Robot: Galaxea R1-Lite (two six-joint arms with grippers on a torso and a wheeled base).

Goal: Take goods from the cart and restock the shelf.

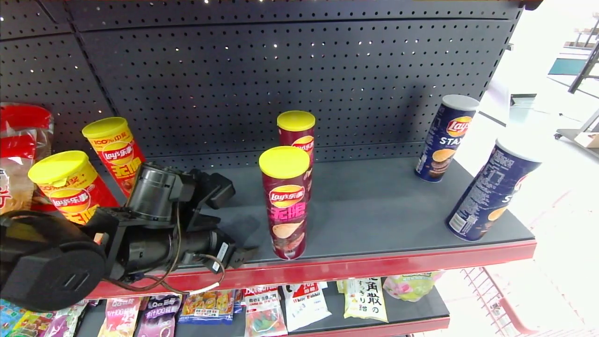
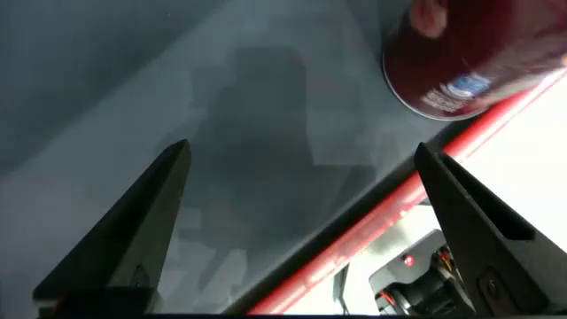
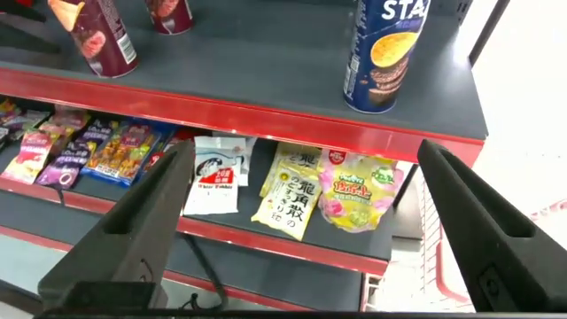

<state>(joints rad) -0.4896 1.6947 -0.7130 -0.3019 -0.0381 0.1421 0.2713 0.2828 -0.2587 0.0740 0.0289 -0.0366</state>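
Observation:
On the dark grey shelf board (image 1: pixel 374 210) two maroon chip cans with yellow lids stand one behind the other, the front one (image 1: pixel 285 201) near the red front edge. My left gripper (image 1: pixel 236 222) hovers open just left of that front can, nothing between its fingers. In the left wrist view the open fingers (image 2: pixel 142 230) frame bare shelf, with the maroon can (image 2: pixel 452 71) off to one side. My right gripper (image 3: pixel 306 155) is open and empty, out in front of the shelf, facing the snack bags on the lower shelf.
Two red cans with yellow lids (image 1: pixel 70 187) stand at the shelf's left, beside a red snack bag (image 1: pixel 18 154). Two navy cans (image 1: pixel 444 138) (image 1: pixel 491 192) stand at the right. Snack bags (image 1: pixel 299 304) fill the lower shelf. A red wire cart (image 1: pixel 491 304) shows at bottom right.

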